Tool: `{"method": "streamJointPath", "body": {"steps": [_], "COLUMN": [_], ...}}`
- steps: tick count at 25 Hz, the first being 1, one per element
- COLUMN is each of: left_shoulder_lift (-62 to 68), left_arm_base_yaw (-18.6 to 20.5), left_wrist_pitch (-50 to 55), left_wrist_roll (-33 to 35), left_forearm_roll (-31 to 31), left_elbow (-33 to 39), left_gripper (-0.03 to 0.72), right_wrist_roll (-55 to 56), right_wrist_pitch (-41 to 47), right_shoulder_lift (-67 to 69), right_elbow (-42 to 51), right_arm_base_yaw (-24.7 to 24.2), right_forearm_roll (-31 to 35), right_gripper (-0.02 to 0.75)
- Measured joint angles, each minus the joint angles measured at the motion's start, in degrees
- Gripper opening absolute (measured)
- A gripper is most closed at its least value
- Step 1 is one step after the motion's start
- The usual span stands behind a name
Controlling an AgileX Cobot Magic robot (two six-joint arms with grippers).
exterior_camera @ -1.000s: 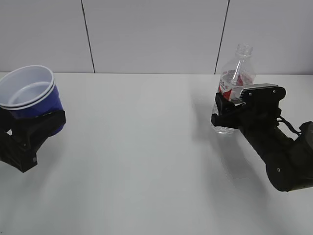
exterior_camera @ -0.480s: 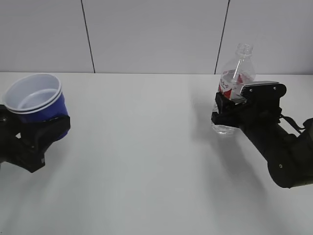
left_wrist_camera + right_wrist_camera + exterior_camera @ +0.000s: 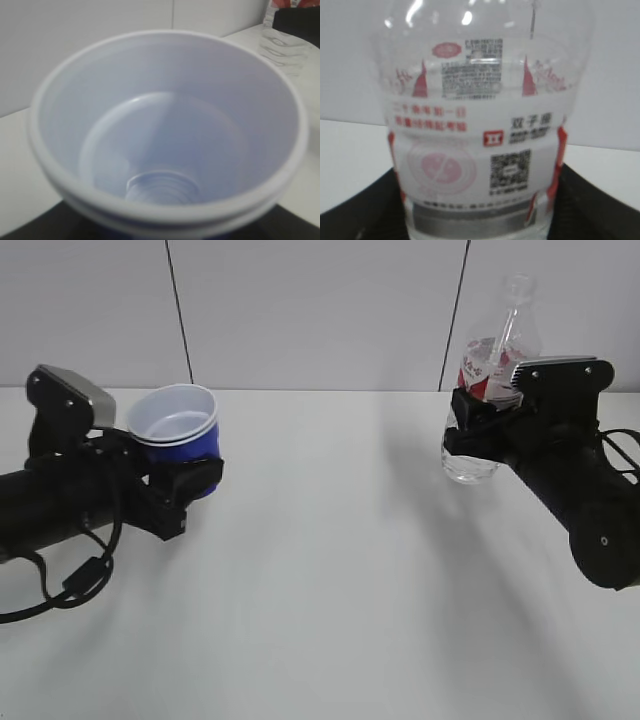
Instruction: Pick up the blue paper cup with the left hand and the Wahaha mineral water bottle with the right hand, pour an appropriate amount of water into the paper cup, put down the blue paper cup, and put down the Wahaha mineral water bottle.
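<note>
White desk (image 3: pixel 320 570) against a pale panelled wall (image 3: pixel 310 310), seen from the front at a downward slant.

On the left: black left hand (image 3: pixel 190 485) with grey metallic wrist block and loose black cables, reaching in from the left edge. Fingers (image 3: pixel 200 476) part-open and closed around the lower body of a small tapered blue paper cup (image 3: pixel 178 435) with white inside and doubled white rim. Cup upright, mouth up, raised above the desk. From the left wrist camera, cup interior (image 3: pixel 165 135) filling the view, white and apparently dry; no liquid seen inside.

On the right: black right hand (image 3: pixel 470 430) with grey wrist plate, coming in from the right edge. Fingers (image 3: pixel 462 410) likewise part-open, clamped on a tall clear ribbed plastic Wahaha mineral water bottle (image 3: pixel 495 380) at its red, white and grey label band. Bottle near upright, narrow neck topmost, uncapped, base clear of the desk. Clear water (image 3: pixel 468 465) in the bottom part. Label print (image 3: pixel 480 145) close up in the right wrist camera, black fingers at both lower corners.

Cup and bottle well apart, bare desk between.
</note>
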Motion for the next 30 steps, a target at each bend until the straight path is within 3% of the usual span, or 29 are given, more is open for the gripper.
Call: {"method": "streamJointPath", "body": {"steps": [8,21,30], "left_shoulder_lift": [7.4,15.0,16.0], "left_arm_base_yaw": [0.0,-0.1,-3.2], "left_wrist_pitch": [-4.7,-5.8,-5.7], "left_wrist_roll": [-6.7,-21.0,-23.7], "left_forearm_roll": [14.8,35.4,39.3], "left_elbow": [-8.8,-22.2,-25.0], "left_gripper": [0.411,0.411,0.411], "right_wrist_roll": [-5.9,-22.1,-33.0], "right_wrist_pitch": [5.0,8.9,9.2], "right_shoulder_lift": [-2.7,-2.7,-2.1], "right_elbow": [-2.9,-14.9,-16.4], "right_arm_base_yaw": [-0.5,-0.6,-0.6], "right_forearm_roll": [1.0,-5.7,-12.4], "right_gripper": [0.482,0.482,0.482]}}
